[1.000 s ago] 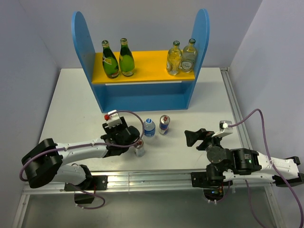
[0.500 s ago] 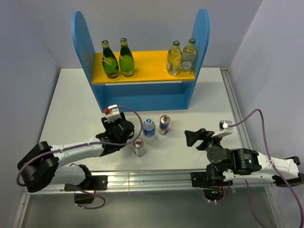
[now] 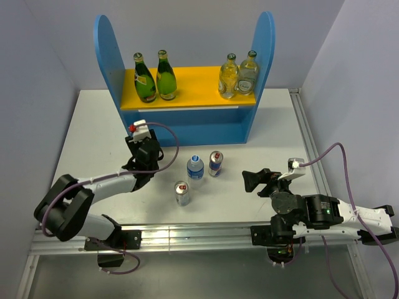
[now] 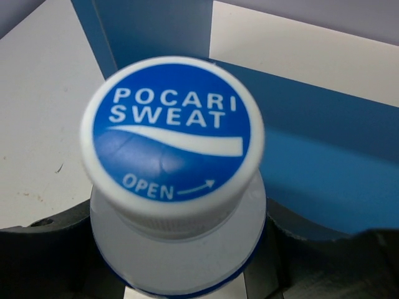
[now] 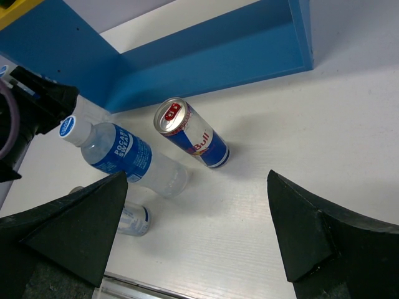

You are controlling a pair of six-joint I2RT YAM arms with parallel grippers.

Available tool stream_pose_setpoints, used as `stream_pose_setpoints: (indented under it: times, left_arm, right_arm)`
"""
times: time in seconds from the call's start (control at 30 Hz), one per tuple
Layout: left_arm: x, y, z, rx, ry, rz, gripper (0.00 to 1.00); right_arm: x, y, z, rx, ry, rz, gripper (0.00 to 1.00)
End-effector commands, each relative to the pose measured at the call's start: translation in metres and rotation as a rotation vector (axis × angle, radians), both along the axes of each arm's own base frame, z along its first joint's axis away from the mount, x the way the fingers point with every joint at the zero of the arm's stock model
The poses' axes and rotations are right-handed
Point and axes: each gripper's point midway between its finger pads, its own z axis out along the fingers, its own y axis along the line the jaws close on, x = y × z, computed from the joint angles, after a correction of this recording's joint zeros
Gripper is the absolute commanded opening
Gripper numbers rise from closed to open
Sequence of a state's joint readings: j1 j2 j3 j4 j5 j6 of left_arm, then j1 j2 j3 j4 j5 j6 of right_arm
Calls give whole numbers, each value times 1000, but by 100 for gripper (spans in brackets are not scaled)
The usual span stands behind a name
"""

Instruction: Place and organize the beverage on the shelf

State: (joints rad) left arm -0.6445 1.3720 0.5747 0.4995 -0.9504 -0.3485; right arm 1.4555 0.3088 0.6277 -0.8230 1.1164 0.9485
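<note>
1 water btl (image 4: 171, 131) in left fingers (image 4: 43, 255), nr shelf (image 4: 312, 124) edge

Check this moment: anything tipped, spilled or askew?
Nothing stands out. The loose water bottle, near can and far can stand upright; so do the green bottles and pale bottles on the shelf. No spill shows.

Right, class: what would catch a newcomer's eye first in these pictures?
A Pocari Sweat bottle, blue cap up, fills the left wrist view, clamped in the left hand. Beyond, a blue shelf carries two green bottles and two pale ones on its yellow board. A second water bottle and two cans stand on the table.
</note>
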Motion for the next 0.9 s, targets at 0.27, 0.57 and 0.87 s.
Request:
stream_pose_setpoints:
  times: [0.27, 0.57, 0.87]
  left_arm:
    - [61, -5, 63, -127, -245, 35, 0]
    - [73, -6, 70, -132, -278, 34, 0]
    - [104, 2, 43, -130, -234, 72, 0]
  right_arm:
    - [2, 1, 2, 16, -15, -15, 100]
    - [2, 1, 2, 16, -15, -14, 100]
    - [2, 0, 2, 21, -16, -14, 100]
